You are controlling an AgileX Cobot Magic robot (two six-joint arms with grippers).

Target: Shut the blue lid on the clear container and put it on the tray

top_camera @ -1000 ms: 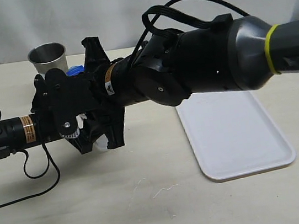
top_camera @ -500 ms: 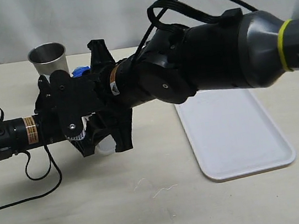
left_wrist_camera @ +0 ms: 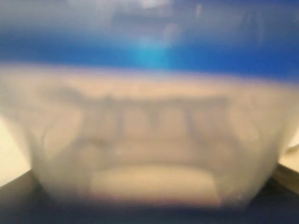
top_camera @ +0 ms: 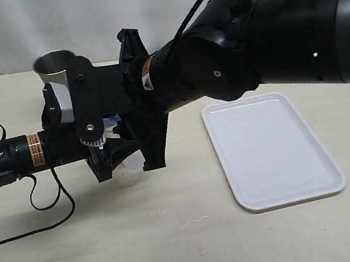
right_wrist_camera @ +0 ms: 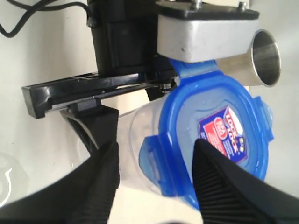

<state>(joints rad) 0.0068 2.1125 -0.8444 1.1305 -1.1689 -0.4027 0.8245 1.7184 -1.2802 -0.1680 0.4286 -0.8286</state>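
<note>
Black fingers of the right gripper point(right_wrist_camera: 156, 148) stand wide apart over the capped end of the clear container point(right_wrist_camera: 135, 133), with a lid flap point(right_wrist_camera: 150, 161) between them. Whether they touch it cannot be told. The blue lid point(right_wrist_camera: 180, 116) sits on the container's mouth, sticker point(right_wrist_camera: 226, 130) facing out. The left gripper point(top_camera: 115, 157) clamps the container's body, which blurs across the whole left wrist view under a blue band. From outside, the right arm point(top_camera: 267, 46) and left arm point(top_camera: 15, 153) cover the container, leaving a pale sliver and a speck of blue. Its contents cannot be made out. A metal cup point(top_camera: 56, 66) stands near the container. The tray point(top_camera: 273, 156) lies well apart from the container, on the table point(top_camera: 178, 248).
</note>
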